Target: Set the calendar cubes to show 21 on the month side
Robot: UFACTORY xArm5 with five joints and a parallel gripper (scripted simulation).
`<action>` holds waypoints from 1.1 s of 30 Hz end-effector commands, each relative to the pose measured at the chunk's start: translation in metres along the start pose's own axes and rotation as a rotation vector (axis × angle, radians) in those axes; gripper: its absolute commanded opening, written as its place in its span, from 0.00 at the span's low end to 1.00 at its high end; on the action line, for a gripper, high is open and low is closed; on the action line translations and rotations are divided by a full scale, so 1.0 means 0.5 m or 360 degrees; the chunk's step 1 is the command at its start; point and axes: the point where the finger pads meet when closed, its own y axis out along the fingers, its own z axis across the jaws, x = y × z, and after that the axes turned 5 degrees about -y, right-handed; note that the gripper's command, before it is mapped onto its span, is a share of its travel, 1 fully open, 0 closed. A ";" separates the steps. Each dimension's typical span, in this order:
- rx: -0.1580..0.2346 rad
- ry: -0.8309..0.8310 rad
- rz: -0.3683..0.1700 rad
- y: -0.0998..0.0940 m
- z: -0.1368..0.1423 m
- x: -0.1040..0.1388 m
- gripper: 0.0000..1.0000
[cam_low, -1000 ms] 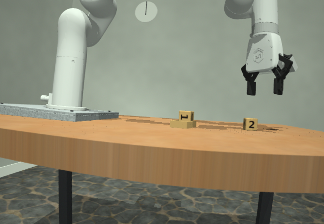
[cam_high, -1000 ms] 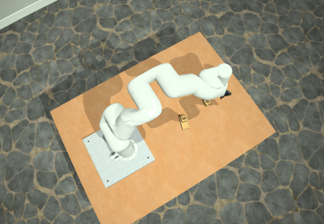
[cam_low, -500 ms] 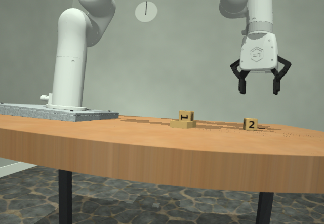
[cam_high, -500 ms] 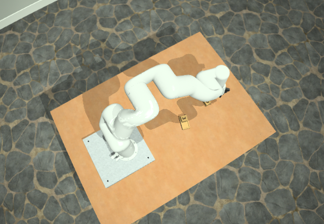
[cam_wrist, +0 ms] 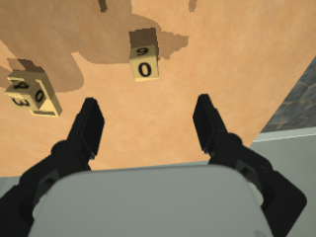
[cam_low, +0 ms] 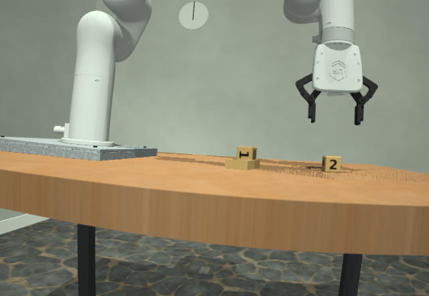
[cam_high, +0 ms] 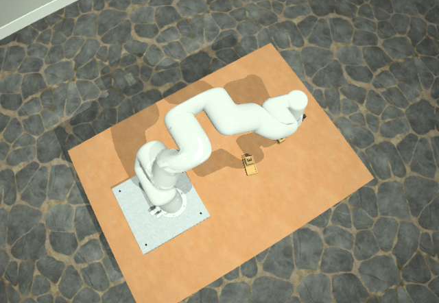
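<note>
My gripper [cam_low: 334, 121] [cam_wrist: 148, 107] is open and empty, pointing down high above the table. In the top view the arm mostly hides it. A loose wooden cube [cam_high: 280, 140] [cam_low: 331, 164] [cam_wrist: 144, 66] lies flat on the table below it, with a 2 facing the exterior camera and a 0 and a 6 or 9 in the wrist view. The wooden tray [cam_high: 251, 171] [cam_low: 238, 164] [cam_wrist: 53, 103] lies flat on the table. Another cube [cam_high: 248, 160] [cam_low: 247, 153] [cam_wrist: 25, 94] stands level in one end, 3 on top, a sideways 1 facing the exterior camera. No month's name is readable.
The arm's base plate [cam_high: 173, 229] [cam_low: 120, 151] is on the table, on the far side of the tray from the loose cube. The table's edge [cam_high: 320, 110] runs near the gripper. The arm reaches over the table and casts shadows around both cubes.
</note>
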 end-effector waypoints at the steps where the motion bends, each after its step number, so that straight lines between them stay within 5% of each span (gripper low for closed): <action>1: 0.0013 -0.0199 0.0000 -0.004 -0.006 0.001 1.00; 4: 0.0013 -0.0212 0.0000 -0.004 -0.007 0.001 1.00; 5: 0.0013 -0.0212 0.0000 -0.004 -0.007 0.001 0.49; 33: 0.0013 -0.0212 0.0000 -0.004 -0.007 0.001 0.49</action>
